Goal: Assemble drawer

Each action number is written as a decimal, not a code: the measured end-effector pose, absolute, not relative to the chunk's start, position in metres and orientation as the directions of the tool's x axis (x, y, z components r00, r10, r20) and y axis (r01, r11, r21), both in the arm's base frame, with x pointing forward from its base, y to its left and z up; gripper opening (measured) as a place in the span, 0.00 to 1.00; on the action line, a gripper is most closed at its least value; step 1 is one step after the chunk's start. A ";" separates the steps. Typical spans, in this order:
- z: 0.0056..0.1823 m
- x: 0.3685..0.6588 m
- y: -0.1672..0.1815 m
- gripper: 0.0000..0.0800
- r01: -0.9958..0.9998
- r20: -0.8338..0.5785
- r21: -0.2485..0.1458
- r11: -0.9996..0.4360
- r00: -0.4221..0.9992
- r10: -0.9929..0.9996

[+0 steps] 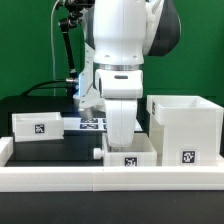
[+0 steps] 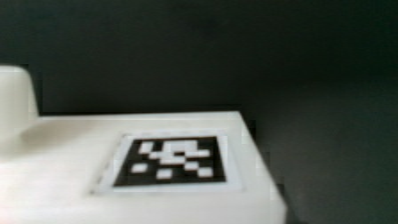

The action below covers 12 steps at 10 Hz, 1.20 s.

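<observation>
The tall open-faced housing (image 1: 185, 128) stands at the exterior view's right, with a tag on its front. One shallow tray (image 1: 38, 125) lies at the left. The second tray (image 1: 128, 155) sits in the middle against the front rail, next to the housing. My gripper (image 1: 119, 136) reaches straight down at this middle tray, and its fingertips are hidden at the tray's rim. The wrist view shows a white tagged face (image 2: 173, 160) of a drawer part close up, with another white piece (image 2: 15, 95) beside it. No fingers show there.
The low white rail (image 1: 60, 178) runs along the table's front edge. The marker board (image 1: 92, 123) lies flat on the dark table behind the middle tray. A black stand with cables (image 1: 66, 50) rises at the back left.
</observation>
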<state>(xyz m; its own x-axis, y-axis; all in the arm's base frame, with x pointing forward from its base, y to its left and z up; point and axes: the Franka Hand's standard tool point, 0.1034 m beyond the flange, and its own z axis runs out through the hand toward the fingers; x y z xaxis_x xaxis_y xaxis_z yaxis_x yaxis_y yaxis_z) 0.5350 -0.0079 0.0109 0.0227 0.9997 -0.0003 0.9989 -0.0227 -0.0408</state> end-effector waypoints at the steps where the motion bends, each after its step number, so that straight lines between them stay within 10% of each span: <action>1: 0.011 0.537 -0.006 0.05 0.999 -0.002 -0.031 -0.021 0.021 1.000; 12: 0.010 0.535 -0.003 0.05 0.999 -0.010 -0.030 -0.031 0.031 0.999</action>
<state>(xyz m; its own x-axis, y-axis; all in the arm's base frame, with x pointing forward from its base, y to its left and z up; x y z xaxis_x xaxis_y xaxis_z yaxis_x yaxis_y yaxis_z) 0.5352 -0.0027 0.0102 0.0311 0.9995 -0.0098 0.9991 -0.0314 -0.0299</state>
